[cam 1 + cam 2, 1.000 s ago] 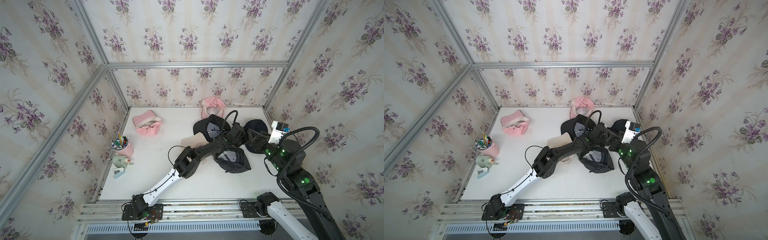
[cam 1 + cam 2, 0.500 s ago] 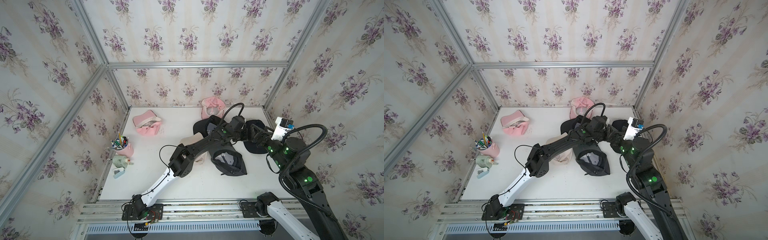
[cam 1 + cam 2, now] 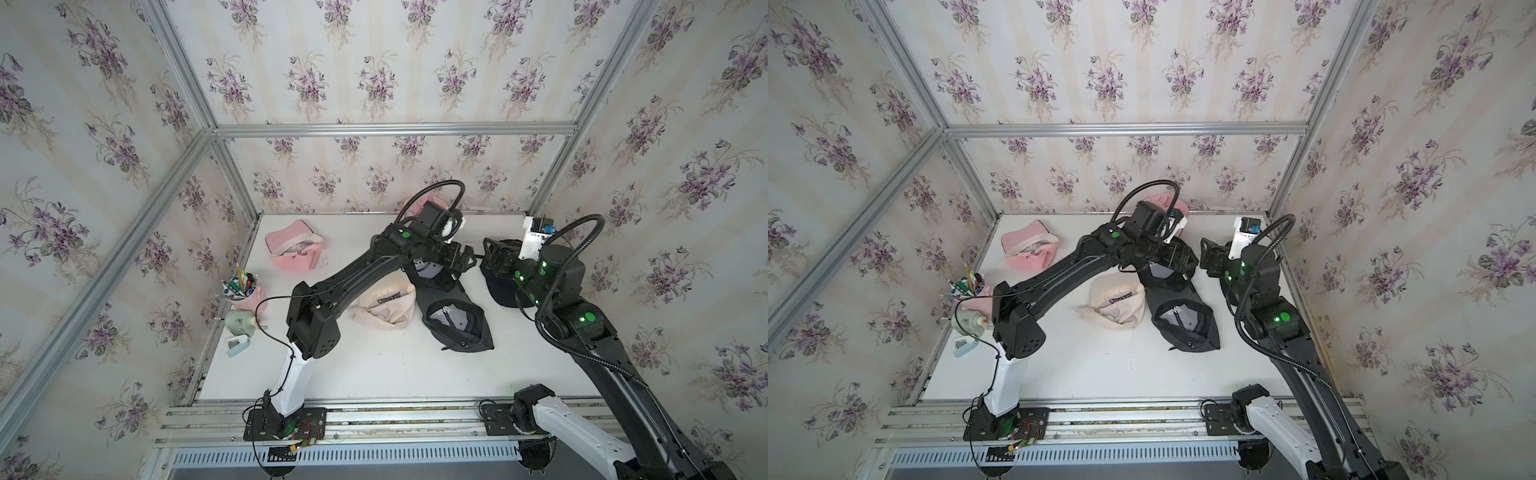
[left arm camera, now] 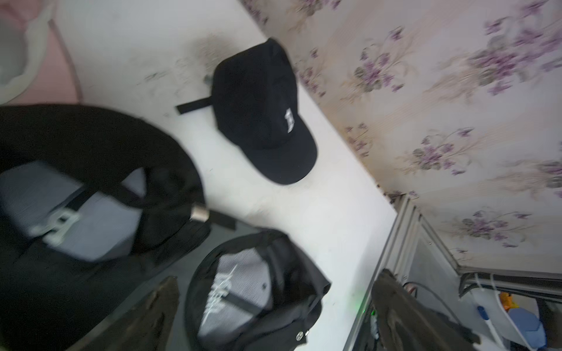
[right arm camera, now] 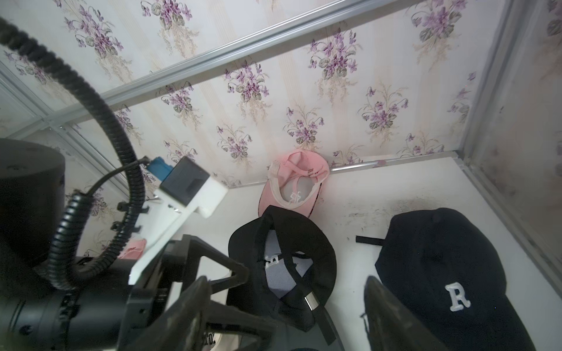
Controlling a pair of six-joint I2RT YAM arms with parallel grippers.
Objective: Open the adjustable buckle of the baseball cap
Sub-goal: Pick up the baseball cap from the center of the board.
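Presently, on the white surface (image 3: 374,374):

- Black cap (image 5: 282,240), task item. It lies crown-down at the middle rear with its grey lining upward. Its strap (image 5: 296,278) passes through a metal buckle (image 5: 310,301), which shows in both wrist views. Whether the buckle is released cannot be told.
- Left tool (image 3: 463,259). It is well above the black cap, fingers spread wide, holding nothing.
- Right tool (image 3: 494,255). It is near the left tool and faces it, above the gap between the black cap and the R cap. Its fingers are spread and empty.
- Second black cap (image 3: 457,328). It lies crown-down in front of the first and touches it.
- R cap (image 5: 441,273). Dark, crown up, beside the right wall, with its strap tail lying flat on the surface.
- Cream cap (image 3: 386,305). It sits just left of the second black cap, partly under the left arm.
- Pink cap (image 3: 293,249). It lies at the left rear, opening up.
- Second pink cap (image 5: 296,182). It leans against the rear wall.
- Pen cup (image 3: 245,293). It stands at the left edge.
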